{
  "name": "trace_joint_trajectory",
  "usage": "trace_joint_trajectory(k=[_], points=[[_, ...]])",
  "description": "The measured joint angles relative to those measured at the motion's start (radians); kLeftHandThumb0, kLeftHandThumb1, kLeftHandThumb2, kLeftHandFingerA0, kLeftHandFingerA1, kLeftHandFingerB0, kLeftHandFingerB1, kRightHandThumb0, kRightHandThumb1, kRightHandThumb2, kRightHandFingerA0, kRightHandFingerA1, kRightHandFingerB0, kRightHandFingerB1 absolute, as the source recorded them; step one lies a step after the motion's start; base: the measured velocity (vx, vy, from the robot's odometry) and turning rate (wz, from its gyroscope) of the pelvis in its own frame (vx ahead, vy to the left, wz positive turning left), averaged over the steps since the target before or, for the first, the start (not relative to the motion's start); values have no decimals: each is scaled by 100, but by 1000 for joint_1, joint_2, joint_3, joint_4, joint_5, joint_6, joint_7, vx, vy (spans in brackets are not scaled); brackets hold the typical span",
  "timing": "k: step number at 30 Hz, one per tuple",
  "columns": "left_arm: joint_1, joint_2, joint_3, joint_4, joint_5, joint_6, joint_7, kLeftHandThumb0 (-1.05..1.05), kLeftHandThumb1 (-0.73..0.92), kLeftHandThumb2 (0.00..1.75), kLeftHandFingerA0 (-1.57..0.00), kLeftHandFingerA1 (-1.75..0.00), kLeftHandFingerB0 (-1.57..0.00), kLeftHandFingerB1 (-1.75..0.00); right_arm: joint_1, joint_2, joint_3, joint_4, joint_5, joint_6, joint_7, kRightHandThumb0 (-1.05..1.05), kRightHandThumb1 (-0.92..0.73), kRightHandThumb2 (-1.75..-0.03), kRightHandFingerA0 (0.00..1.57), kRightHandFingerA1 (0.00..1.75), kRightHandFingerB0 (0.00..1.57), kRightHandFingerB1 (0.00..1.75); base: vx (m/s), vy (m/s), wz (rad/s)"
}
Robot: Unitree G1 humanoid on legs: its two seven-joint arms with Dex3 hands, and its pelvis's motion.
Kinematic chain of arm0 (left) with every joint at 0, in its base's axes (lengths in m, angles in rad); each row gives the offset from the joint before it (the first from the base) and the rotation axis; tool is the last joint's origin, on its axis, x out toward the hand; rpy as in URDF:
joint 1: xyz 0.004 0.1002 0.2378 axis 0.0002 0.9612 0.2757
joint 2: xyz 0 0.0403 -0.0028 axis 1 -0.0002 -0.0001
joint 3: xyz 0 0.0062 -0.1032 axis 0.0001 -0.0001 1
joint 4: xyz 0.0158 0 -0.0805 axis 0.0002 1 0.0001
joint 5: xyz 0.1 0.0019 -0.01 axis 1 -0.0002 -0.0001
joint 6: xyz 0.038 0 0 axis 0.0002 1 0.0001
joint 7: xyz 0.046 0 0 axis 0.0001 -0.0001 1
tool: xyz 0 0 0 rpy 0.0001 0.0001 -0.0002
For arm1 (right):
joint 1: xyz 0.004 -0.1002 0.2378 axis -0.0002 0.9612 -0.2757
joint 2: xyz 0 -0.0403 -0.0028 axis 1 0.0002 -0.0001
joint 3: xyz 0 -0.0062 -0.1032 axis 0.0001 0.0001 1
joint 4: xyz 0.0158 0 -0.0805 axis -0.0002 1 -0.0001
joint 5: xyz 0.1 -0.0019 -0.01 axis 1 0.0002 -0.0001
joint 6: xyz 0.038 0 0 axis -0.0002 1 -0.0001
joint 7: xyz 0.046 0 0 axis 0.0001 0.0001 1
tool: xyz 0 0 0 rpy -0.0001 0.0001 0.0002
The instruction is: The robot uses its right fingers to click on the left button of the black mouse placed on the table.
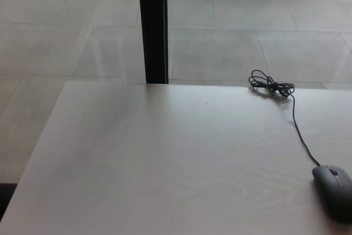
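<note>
Going from the left, we see bare pale worktop (pixel 137 163), a dark post (pixel 153 26) behind its far edge, then a bundled cable (pixel 270 87) trailing down to the black mouse (pixel 334 191) at the right edge, partly cut off. Neither robot hand is in view, so we cannot tell how either stands. To click well, we judge the right fingers should come down onto the front left button — lightly, without shoving the body. The mouse looks matte, low and rounded — likely to slide.

No text, label, brand or number can be read on the black mouse (pixel 335 192) or the worktop (pixel 165 163).
</note>
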Motion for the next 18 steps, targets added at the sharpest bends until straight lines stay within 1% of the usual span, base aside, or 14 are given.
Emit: trace_joint_trajectory(k=[1, 3, 4, 5, 6, 7, 8, 10, 11, 12, 13, 14, 17, 18], points=[[-4, 4, 22, 9, -10, 0, -2, -93, 91, 80, -49, -64, -33, -45, 0, -2, -12, -2, 4, -3, 0, -76, -79, -63, 72, 71, 42, 50, 0, 0, 0], [-14, 18, 84, 33, -39, 0, -7, -94, 92, 81, -52, -67, -35, -46, 1, -11, -48, -3, 17, -13, -1, -76, -79, -64, 72, 71, 41, 50, 0, 0, 0], [-18, 22, 102, 41, -48, 0, -9, -88, 78, 117, -52, -70, -31, -54, 0, -14, -58, -2, 21, -16, -1, -76, -78, -63, 71, 68, 43, 49, 0, 0, 0], [-23, 30, 138, 55, -66, 0, -12, -87, 78, 116, -49, -68, -31, -53, 0, -19, -79, 2, 29, -24, -1, -75, -79, -63, 72, 68, 40, 50, 0, 0, 0], [-28, 35, 164, 66, -81, 0, -14, -91, 92, 78, -49, -64, -33, -42, 0, -22, -95, 6, 36, -30, -2, -73, -79, -63, 69, 63, 38, 48, 0, 0, 0], [-31, 37, 179, 72, -89, 0, -16, -91, 92, 78, -49, -64, -33, -42, 0, -24, -103, 9, 39, -33, -2, -73, -79, -63, 69, 63, 38, 48, 0, 0, 0], [-36, 41, 205, 83, -107, 0, -20, -89, 78, 117, -51, -70, -32, -53, -1, -27, -120, 14, 47, -39, -2, -72, -79, -64, 70, 67, 37, 50, 0, 0, 0], [-43, 47, 239, 99, -134, 0, -28, -90, 79, 117, -53, -70, -32, -53, -4, -34, -145, 22, 61, -50, -3, -73, -80, -63, 69, 68, 35, 50, 0, 0, 0], [-46, 50, 251, 104, -145, 0, -32, -91, 92, 78, -53, -66, -34, -43, -6, -39, -154, 25, 67, -54, -3, -75, -80, -64, 69, 70, 35, 51, 0, 0, 0], [-47, 53, 258, 109, -156, -1, -35, -91, 92, 78, -53, -66, -34, -43, -9, -45, -164, 28, 73, -58, -4, -75, -80, -64, 69, 70, 35, 51, 0, 0, 0], [-49, 55, 262, 112, -164, -1, -39, -91, 92, 78, -53, -65, -34, -42, -10, -51, -170, 29, 77, -62, -6, -74, -80, -64, 76, 86, 43, 51, 0, 0, 0], [-50, 56, 265, 115, -171, -1, -42, -92, 80, 118, -55, -70, -31, -53, -12, -55, -177, 29, 80, -64, -11, -74, -80, -64, 76, 84, 38, 53, 0, 0, 0], [-61, 57, 264, 122, -186, -3, -42, -87, 76, 117, -57, -70, -33, -54, -22, -66, -229, 34, 103, -63, -32, -76, -80, -64, 78, 81, 40, 54, 0, 0, 0], [-65, 57, 263, 123, -190, -3, -41, -94, 92, 78, -52, -67, -35, -46, -27, -69, -252, 34, 113, -59, -39, -81, -83, -65, 75, 87, 39, 62, 0, 0, 0]])
